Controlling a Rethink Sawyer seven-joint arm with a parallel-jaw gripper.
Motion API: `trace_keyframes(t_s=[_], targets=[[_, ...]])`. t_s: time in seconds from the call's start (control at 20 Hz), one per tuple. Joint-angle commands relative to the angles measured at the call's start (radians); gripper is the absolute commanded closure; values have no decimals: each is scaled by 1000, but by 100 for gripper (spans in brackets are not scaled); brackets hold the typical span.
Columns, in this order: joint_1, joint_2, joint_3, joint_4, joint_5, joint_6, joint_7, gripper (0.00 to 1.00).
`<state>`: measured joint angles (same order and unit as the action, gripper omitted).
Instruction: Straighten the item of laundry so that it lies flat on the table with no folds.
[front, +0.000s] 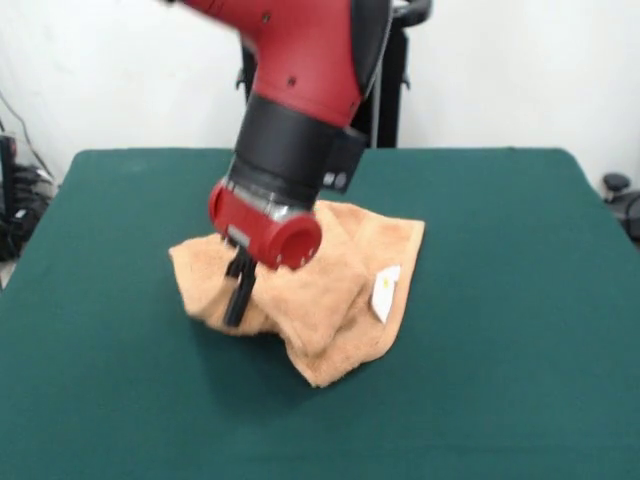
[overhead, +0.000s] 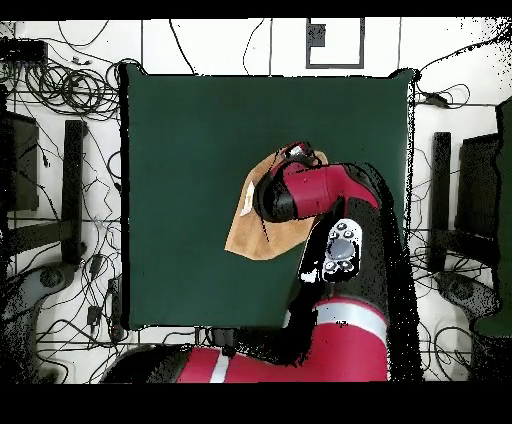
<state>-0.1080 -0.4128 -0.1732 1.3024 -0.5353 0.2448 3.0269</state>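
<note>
The orange-tan towel (front: 340, 275) lies crumpled in the middle of the dark green table (front: 500, 250), with overlapping folds and its white label (front: 383, 292) facing up. My gripper (front: 238, 305) comes down from the red and black arm onto the towel's left front edge. Its black fingers (front: 240, 290) stand close together, pinched on the cloth, which is bunched and slightly raised there. In the overhead view the arm covers much of the towel (overhead: 250, 225), and the gripper (overhead: 297, 152) shows at the towel's upper right corner.
The robot's black pedestal (front: 385, 90) stands behind the table's far edge. Cables and stands (overhead: 60, 200) lie on the floor around the table (overhead: 180, 150). The green top stretches wide on all sides of the towel.
</note>
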Motion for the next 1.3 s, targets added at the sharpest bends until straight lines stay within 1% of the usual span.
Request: trace_keyframes(t_s=[0.05,0.1,0.2,0.25,0.35,0.45,0.55,0.65,0.85,1.0,1.2,1.3], targets=[[-63,159,183,-136,-109,-120,-189,100],[-71,165,190,-148,-119,-120,-196,100],[-132,180,266,-170,-149,-98,-267,100],[-187,188,334,-176,-167,-72,-330,100],[-256,210,419,-200,-203,-39,-409,100],[-293,217,464,-221,-241,-25,-449,100],[-308,211,480,-231,-267,-19,-464,100],[-342,219,525,-246,-289,-5,-506,100],[-404,257,614,-290,-326,9,-601,100],[-430,274,654,-312,-342,17,-653,100],[-428,277,655,-322,-346,12,-664,100],[-413,271,631,-314,-340,4,-631,100]])
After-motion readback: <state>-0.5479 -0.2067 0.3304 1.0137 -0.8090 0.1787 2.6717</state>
